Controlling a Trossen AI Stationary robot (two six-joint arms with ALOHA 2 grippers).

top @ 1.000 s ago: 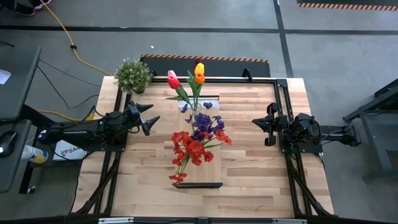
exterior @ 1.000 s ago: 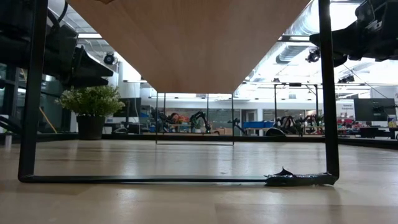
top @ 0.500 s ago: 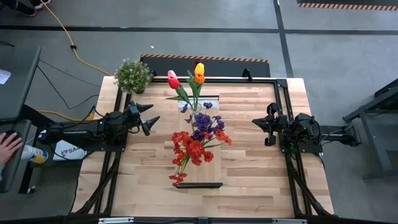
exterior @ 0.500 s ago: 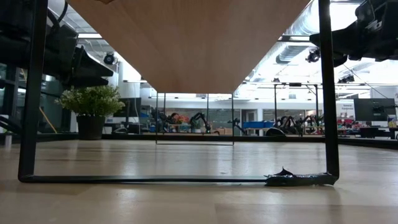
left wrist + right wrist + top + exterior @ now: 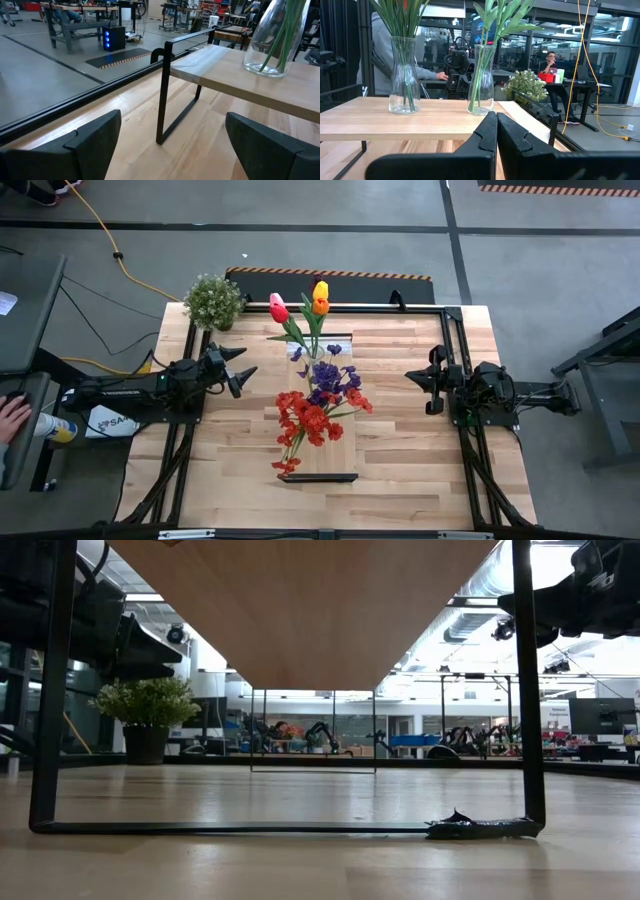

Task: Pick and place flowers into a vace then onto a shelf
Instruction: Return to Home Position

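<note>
Job looks basically done. The flowers [image 5: 312, 415] are all up on the shelf [image 5: 332, 458], running down the centre of the high view. Tulips [image 5: 318, 298] are at upper centre, red & purple sprays [image 5: 322, 385] mid-frame.

The right wrist view shows two glass vases [image 5: 403, 75] upright on the plank and set apart, prob. so the stems don't tangle.

The left gripper [image 5: 250, 361] sits left of centre w/ fingers spread wide, holding nothing. The right gripper [image 5: 412, 376] sits right of centre, fingers pressed together, also empty.

We judge both arms parked clear either side of the shelf so nothing gets knocked. Only homing is left.
</note>
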